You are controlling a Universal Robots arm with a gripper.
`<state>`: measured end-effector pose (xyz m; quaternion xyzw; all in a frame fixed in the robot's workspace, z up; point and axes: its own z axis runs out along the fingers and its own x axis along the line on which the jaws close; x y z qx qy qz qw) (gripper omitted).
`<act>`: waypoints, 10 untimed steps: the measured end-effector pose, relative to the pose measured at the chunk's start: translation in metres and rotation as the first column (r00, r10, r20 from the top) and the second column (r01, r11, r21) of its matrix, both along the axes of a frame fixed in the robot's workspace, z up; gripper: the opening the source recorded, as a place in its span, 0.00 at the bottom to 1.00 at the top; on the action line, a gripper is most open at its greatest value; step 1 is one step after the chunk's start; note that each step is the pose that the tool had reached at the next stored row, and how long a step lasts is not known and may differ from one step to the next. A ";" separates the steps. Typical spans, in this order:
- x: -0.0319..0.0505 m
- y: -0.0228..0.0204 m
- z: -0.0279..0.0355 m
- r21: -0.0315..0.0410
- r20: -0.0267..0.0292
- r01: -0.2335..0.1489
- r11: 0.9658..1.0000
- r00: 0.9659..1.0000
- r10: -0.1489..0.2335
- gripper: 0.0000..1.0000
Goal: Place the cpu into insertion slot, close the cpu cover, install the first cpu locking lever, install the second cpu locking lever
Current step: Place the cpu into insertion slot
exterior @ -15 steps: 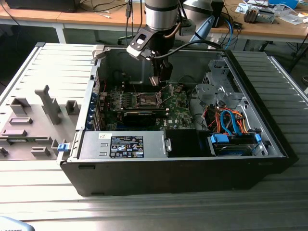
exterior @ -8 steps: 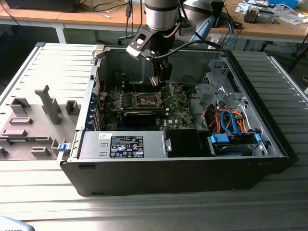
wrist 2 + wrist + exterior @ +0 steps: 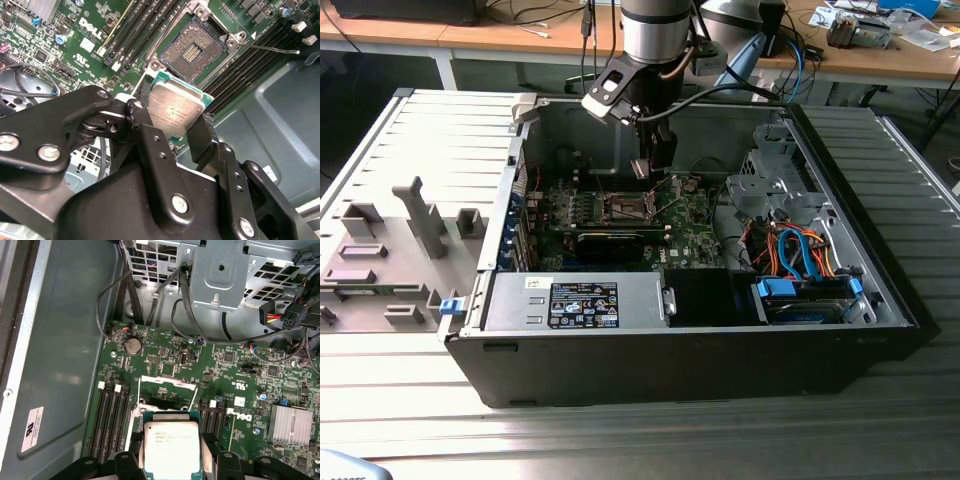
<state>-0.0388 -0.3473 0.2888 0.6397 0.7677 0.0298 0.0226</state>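
Black gripper (image 3: 172, 127) jaws clenched on the small silvery-grey square cpu (image 3: 176, 110).
Exterior view: gripper at 1 o'clock of the dark, metal-rimmed square insertion slot (image 3: 625, 207), cpu not touching it.

The cpu (image 3: 175, 112) hangs near, not in, the insertion slot (image 3: 192, 50).

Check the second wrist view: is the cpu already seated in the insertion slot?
No, the gripper holds the cpu clear of the insertion slot, whose dark contact field lies bare.
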 end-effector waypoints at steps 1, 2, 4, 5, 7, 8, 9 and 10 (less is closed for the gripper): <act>0.0000 0.0000 0.0000 0.000 0.000 0.001 1.000 1.000 -0.001 0.54; 0.0000 0.0000 0.0000 0.000 0.000 0.004 1.000 1.000 -0.004 0.54; 0.0000 0.0000 -0.0001 0.000 0.000 0.009 1.000 1.000 -0.009 0.54; 0.0000 0.0000 -0.0001 0.000 0.000 0.011 1.000 1.000 -0.011 0.54; 0.0000 0.0000 -0.0002 0.000 0.000 0.016 1.000 1.000 -0.016 0.54; 0.0000 0.0000 -0.0002 0.000 0.000 0.018 1.000 1.000 -0.018 0.54; 0.0000 0.0000 -0.0003 0.000 0.000 0.020 1.000 1.000 -0.020 0.54; 0.0000 0.0000 -0.0003 0.000 0.000 0.021 1.000 1.000 -0.021 0.54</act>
